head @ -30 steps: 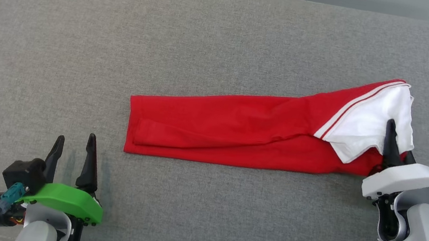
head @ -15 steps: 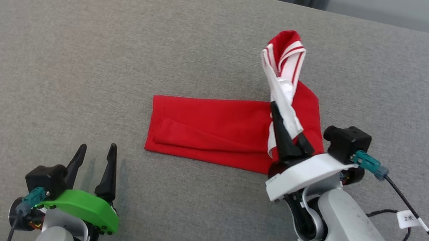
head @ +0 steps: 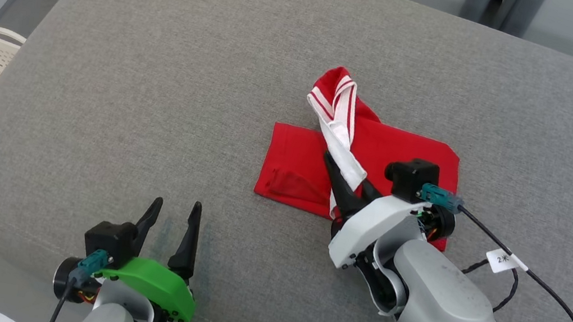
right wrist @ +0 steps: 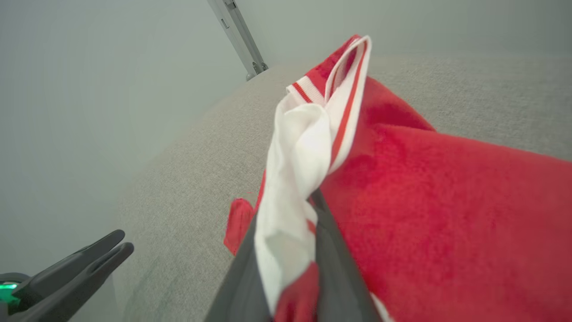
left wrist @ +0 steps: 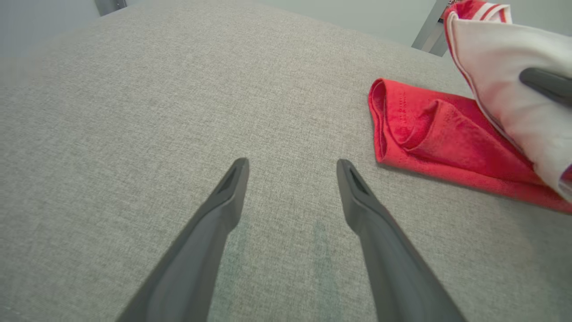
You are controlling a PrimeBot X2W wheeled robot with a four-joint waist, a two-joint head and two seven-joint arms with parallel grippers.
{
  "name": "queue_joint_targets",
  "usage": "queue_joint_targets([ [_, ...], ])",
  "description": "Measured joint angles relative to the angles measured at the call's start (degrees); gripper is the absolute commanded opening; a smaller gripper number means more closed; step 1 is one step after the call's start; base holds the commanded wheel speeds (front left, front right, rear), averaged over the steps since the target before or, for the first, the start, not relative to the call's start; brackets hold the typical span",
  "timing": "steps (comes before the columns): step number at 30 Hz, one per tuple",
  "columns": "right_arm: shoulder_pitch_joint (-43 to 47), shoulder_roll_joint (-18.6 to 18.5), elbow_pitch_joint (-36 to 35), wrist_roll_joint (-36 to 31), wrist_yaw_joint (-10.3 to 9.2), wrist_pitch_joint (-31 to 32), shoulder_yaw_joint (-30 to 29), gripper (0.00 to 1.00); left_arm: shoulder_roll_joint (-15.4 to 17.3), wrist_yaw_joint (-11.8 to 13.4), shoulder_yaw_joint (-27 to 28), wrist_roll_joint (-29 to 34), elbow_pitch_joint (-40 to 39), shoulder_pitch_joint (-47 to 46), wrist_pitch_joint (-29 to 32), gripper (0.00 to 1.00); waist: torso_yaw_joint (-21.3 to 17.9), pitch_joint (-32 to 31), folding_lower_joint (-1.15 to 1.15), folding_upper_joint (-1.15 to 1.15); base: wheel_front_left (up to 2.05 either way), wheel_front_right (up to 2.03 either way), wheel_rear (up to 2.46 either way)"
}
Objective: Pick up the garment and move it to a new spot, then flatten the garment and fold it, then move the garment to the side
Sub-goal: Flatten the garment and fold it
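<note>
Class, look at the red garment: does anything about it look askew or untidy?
Yes. One end of the red garment, striped white, stands up twisted and bunched in the right gripper, above the flat part lying on the grey cushion.

Light soft, even, fairly bright, maybe from overhead. Faint shadow hugging garment [head: 293,156] lower edge. Right wrist view: everything behind garment hazy grey, out of focus. Left wrist view: wide-angle stretch, garment's white part blurry.
</note>
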Motion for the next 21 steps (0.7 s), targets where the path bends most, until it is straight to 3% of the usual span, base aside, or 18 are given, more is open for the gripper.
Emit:
queue_joint_targets([
  [1, -0.38, -0.05, 0.14, 0.75, 0.00, 0.00, 0.35, 1.00, 0.00, 0.12, -0.49, -0.41, -0.01, -0.26, 0.00, 1.00, 0.29, 0.03, 0.00, 0.00, 0.00, 0.00, 0.00],
  [5, -1.69, 0.01, -1.53, 1.92, 0.01, -0.07, -0.43, 1.00, -0.01, 1.01, -0.94, -0.82, -0.11, -1.03, 0.00, 1.00, 0.12, 0.07, 0.00, 0.00, 0.00, 0.00, 0.00],
  [8, -1.17, 0.07, -3.03, 0.11, 0.01, -0.07, -5.53, 1.00, 0.01, 1.52, -0.11, 1.01, -0.25, -1.33, 0.00, 1.00, -1.15, 0.04, 0.00, 0.00, 0.00, 0.00, 0.00],
  [17, 8.67, -0.13, -7.34, -17.74, 0.01, -0.07, -27.54, 1.00, -0.07, 3.09, 5.08, 6.47, -2.64, -0.85, 0.00, 1.00, -7.83, -1.16, 0.00, 0.00, 0.00, 0.00, 0.00],
  [21, 13.59, -0.20, -9.70, -22.61, 0.01, -0.07, -33.19, 1.00, -0.03, 3.53, 8.03, 9.32, -3.45, 0.35, 0.00, 1.00, -10.95, -1.85, 0.00, 0.00, 0.00, 0.00, 0.00],
])
